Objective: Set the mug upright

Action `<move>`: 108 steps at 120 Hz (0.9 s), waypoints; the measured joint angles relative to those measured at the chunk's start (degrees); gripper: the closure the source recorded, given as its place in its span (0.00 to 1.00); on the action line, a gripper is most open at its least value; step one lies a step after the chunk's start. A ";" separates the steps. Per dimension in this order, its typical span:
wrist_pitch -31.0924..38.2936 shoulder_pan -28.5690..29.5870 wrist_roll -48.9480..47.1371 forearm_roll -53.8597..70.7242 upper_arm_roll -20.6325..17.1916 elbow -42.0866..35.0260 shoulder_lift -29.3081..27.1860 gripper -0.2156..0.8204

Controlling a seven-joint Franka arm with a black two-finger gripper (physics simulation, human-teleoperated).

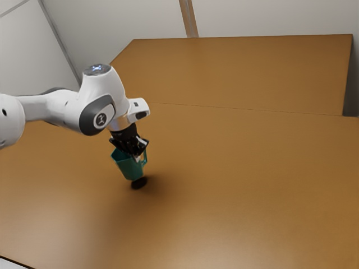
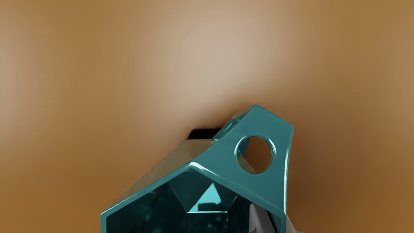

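1. Table [image 1: 252, 185]: brown, thin seam across it; pale walls [image 1: 129, 22] beyond.
2. Arm [image 1: 64, 106]: white, enters from the exterior view's left, hand angled down over the table.
3. Gripper [image 1: 137, 157]: black, clenched on the mug's side wall near the handle; one finger [image 2: 258, 220] inside the mug, the other outside, wall pinched between.
4. Mug [image 1: 128, 167]: teal, faceted, in the gripper's grasp over the table. Mouth up, body leaning, mouth toward the exterior view's left. Table contact: cannot tell.
5. Handle [image 2: 258, 121]: angular, round hole through it, on the exterior view's right side of the mug.
6. Dark patch [image 1: 139, 182]: just below the mug's base.
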 joint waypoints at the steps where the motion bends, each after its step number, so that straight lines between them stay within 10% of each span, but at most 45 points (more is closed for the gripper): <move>1: 0.14 0.00 -0.01 0.03 0.01 -0.12 0.01 0.97; 53: 5.24 1.16 -0.46 0.34 0.12 -1.13 4.59 0.97; 80: 5.14 1.11 -0.64 0.26 0.09 -0.68 3.67 0.51; 108: 4.26 0.22 -0.72 -0.14 0.02 -0.49 -0.20 0.31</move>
